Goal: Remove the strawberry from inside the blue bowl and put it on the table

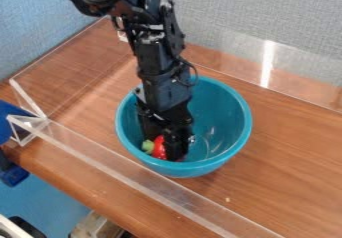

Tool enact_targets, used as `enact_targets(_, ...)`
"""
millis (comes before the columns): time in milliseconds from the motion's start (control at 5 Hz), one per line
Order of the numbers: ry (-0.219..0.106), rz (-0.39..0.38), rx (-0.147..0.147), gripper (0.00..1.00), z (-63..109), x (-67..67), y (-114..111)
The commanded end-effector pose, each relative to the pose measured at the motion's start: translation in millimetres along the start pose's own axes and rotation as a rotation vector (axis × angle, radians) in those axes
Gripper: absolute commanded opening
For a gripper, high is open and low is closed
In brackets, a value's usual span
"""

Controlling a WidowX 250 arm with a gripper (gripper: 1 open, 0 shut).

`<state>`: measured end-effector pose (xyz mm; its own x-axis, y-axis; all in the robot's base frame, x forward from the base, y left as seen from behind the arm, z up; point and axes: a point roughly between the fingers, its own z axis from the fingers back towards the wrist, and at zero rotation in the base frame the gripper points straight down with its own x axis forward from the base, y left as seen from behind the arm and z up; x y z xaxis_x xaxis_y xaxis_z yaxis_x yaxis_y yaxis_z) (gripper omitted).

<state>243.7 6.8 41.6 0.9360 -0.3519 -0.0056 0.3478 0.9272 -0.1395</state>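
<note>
The teal-blue bowl [230, 117] stands on the wood-grain table [94, 82], near its front edge. My black arm reaches straight down into it, and the gripper [166, 145] sits low inside the bowl's front left part. Its fingers are shut on the small red strawberry [160, 150], which shows as a red patch with a bit of green between the black fingertips. The strawberry is still down inside the bowl.
A clear acrylic wall [120, 164] runs along the table's front edge, just in front of the bowl. Another clear panel [287, 67] stands at the back right. Bare tabletop lies left of and behind the bowl.
</note>
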Motion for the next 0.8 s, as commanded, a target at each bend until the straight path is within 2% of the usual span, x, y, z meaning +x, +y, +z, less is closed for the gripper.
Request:
enact_targets(0,-0.052,-0.004,0.031,0.0,17.8,2.3,5.8)
enact_targets(600,-0.061,-0.022,0.038,0.0,29.3,-0.7,7.8)
